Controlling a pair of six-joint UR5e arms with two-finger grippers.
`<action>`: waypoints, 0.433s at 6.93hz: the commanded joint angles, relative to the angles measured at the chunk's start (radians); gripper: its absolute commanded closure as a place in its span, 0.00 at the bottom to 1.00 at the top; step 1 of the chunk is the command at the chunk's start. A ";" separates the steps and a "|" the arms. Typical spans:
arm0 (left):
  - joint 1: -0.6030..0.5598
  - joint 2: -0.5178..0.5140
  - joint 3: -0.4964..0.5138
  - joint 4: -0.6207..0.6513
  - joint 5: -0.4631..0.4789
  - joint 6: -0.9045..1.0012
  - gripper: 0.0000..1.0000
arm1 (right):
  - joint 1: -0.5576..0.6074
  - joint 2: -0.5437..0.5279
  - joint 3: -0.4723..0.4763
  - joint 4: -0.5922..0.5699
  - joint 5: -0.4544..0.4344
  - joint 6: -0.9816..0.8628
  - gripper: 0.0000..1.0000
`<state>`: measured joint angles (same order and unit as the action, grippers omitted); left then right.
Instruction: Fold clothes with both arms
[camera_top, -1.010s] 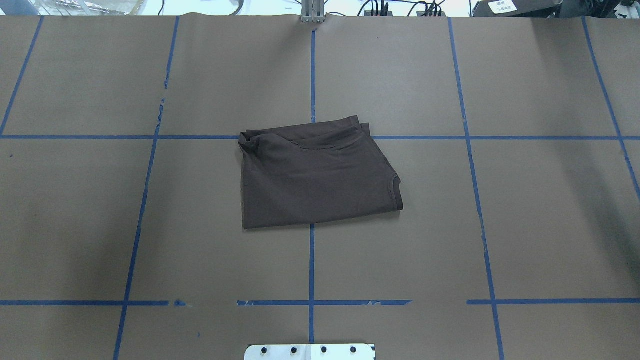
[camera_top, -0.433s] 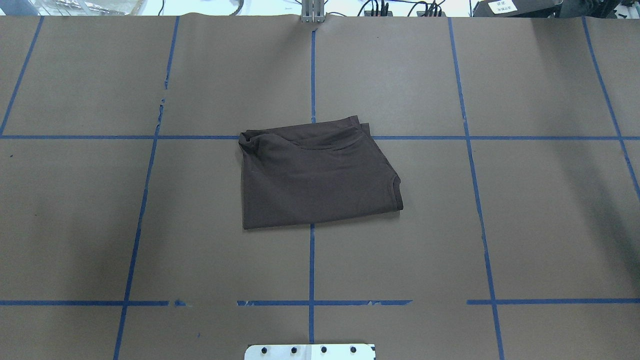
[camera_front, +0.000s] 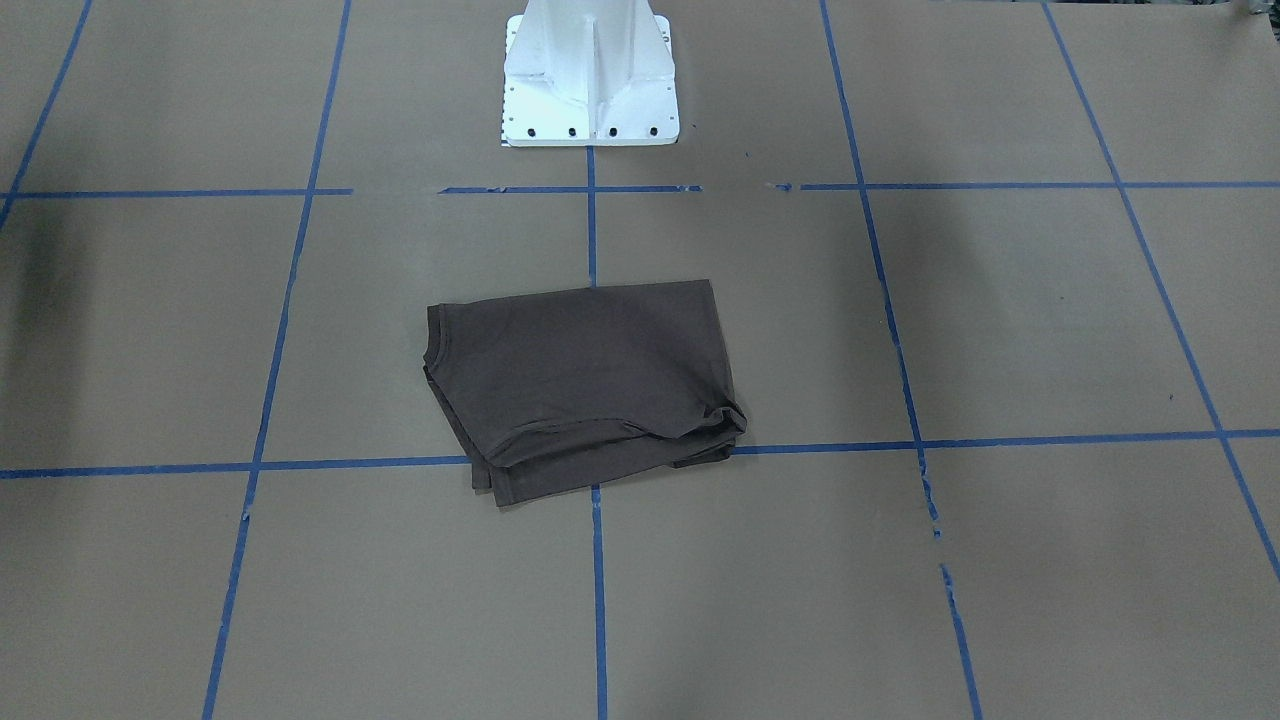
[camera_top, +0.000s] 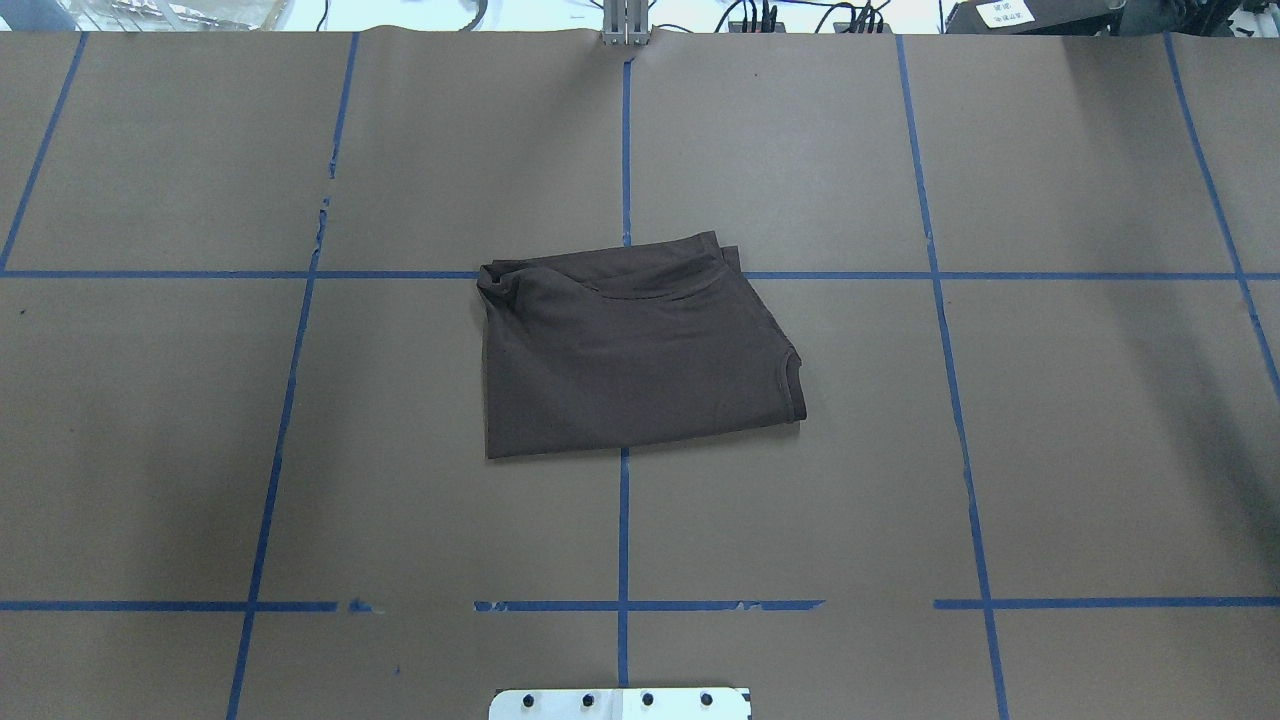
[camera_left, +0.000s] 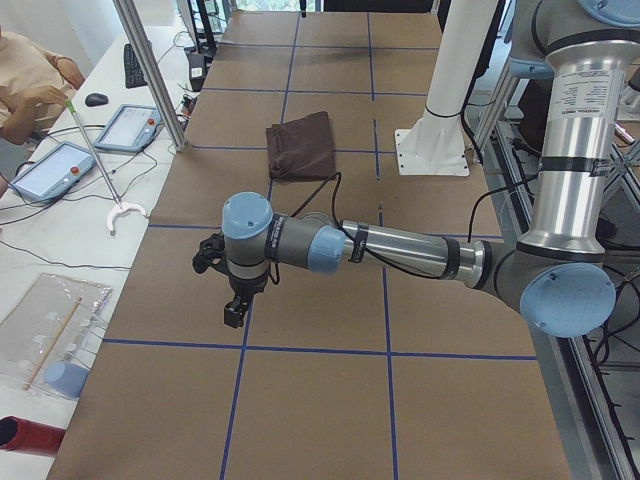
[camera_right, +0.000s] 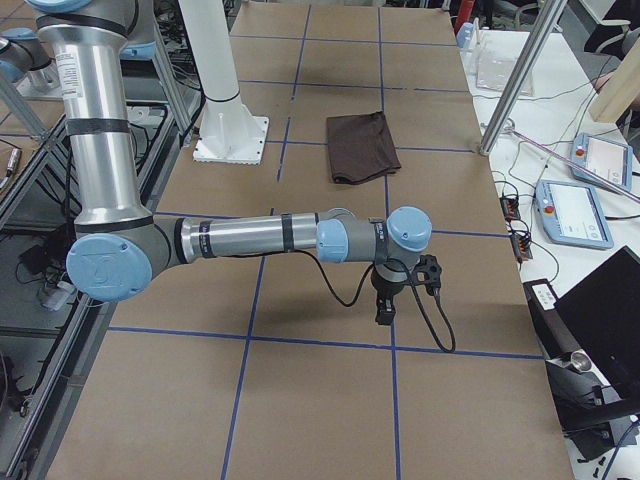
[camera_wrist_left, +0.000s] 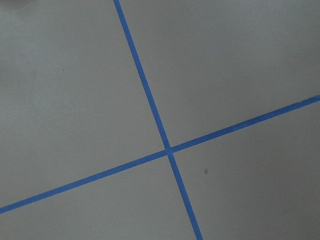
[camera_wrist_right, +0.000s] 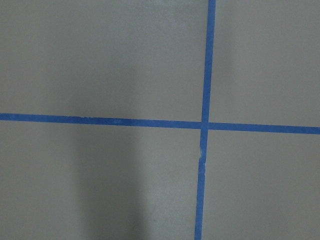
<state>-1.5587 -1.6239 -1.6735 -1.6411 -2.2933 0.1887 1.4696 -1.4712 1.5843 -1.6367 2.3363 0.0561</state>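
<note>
The dark brown T-shirt (camera_top: 630, 350) lies folded into a rough rectangle at the middle of the table, also seen in the front view (camera_front: 585, 380) and, small, in both side views (camera_left: 302, 145) (camera_right: 362, 145). Nothing touches it. My left arm (camera_left: 400, 250) reaches out low over the table's left end, its gripper (camera_left: 235, 312) pointing down, far from the shirt. My right arm (camera_right: 250, 237) does the same at the right end, gripper (camera_right: 384, 312) down. I cannot tell whether either gripper is open or shut. Both wrist views show only brown paper and blue tape lines.
The white base pedestal (camera_front: 590, 75) stands at the table's robot side. Blue tape lines (camera_top: 624, 530) grid the brown paper. Beside the table are metal poles (camera_left: 150, 70), tablets (camera_left: 130, 127) (camera_right: 570, 210), a laptop (camera_right: 600, 320) and a seated person (camera_left: 25, 80).
</note>
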 joint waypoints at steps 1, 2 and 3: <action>0.000 -0.001 0.000 0.000 0.000 0.000 0.00 | 0.001 -0.001 0.003 0.002 0.000 -0.021 0.00; -0.001 -0.002 -0.002 0.000 0.000 0.002 0.00 | 0.001 -0.003 0.008 0.002 0.000 -0.021 0.00; 0.000 -0.004 -0.008 0.000 0.000 0.002 0.00 | 0.000 -0.003 0.010 0.002 0.001 -0.021 0.00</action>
<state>-1.5589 -1.6260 -1.6761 -1.6413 -2.2933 0.1897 1.4706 -1.4733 1.5908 -1.6354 2.3365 0.0361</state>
